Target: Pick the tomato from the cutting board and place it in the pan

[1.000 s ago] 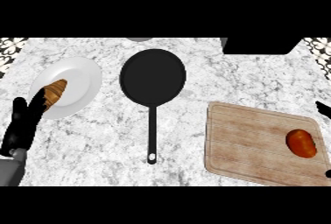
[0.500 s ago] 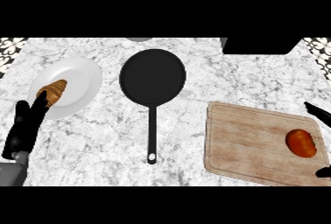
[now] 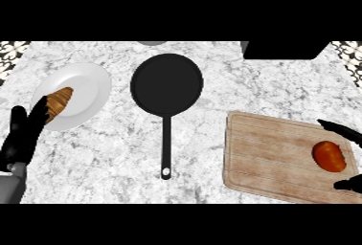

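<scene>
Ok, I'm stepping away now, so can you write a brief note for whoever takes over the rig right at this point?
Right robot hand: open, at the view's right edge, fingers on either side of the tomato, not touching it.
Left robot hand: open, resting at the left edge beside the plate with the croissant.
Tomato lies on the cutting board, near its right end. Pan holds nothing.
Done: nothing yet.
Left: grasp tomato, carry it left, place it in the pan.

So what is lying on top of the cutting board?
Only the tomato lies on the cutting board, near its right end. The right robot hand has fingers around it, without visible contact. The board's far right edge is out of view.
</scene>
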Robot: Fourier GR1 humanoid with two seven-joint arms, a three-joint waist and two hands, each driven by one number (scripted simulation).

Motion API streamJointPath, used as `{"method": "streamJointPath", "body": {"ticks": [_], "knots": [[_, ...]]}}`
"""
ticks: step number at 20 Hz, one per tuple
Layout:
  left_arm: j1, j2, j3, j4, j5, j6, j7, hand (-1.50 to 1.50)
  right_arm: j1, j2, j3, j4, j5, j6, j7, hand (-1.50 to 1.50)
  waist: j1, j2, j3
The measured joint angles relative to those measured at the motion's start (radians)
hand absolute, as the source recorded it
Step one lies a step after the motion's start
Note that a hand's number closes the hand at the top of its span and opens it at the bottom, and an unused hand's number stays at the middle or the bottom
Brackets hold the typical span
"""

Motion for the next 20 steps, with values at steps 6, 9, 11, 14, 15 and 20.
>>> {"method": "streamJointPath", "body": {"ticks": [6, 9, 11, 14, 15, 20], "knots": [[0.007, -0.033, 0.019, -0.009, -0.034, -0.009, 0.005, 0.0, -0.052, 0.03, -0.023, 0.045, 0.045, -0.088, -0.061, 1.5, 0.002, -0.001, -0.001], [0.011, -0.051, 0.032, -0.008, -0.056, -0.014, 0.005, 0.0, -0.085, 0.045, -0.038, 0.086, 0.065, -0.112, -0.083, 1.5, 0.002, -0.002, -0.003], [0.003, -0.06, 0.039, -0.013, -0.069, -0.019, 0.017, 0.0, -0.098, 0.044, -0.051, 0.116, 0.07, -0.116, -0.102, 1.5, 0.003, -0.002, -0.003], [0.029, -0.064, 0.054, -0.04, -0.076, -0.031, 0.019, 0.0, -0.111, 0.047, -0.058, 0.133, 0.078, -0.124, -0.106, 1.5, 0.004, -0.003, -0.004], [0.024, -0.063, 0.057, -0.037, -0.076, -0.035, 0.018, 0.0, -0.14, 0.047, -0.041, 0.136, 0.106, -0.14, -0.086, 1.5, 0.008, -0.001, -0.004], [-0.002, -0.083, 0.024, -0.043, -0.091, -0.043, 0.013, 0.0, -0.299, 0.009, 0.101, 0.116, 0.335, -0.246, 0.068, 1.5, 0.062, 0.011, -0.003]]}}
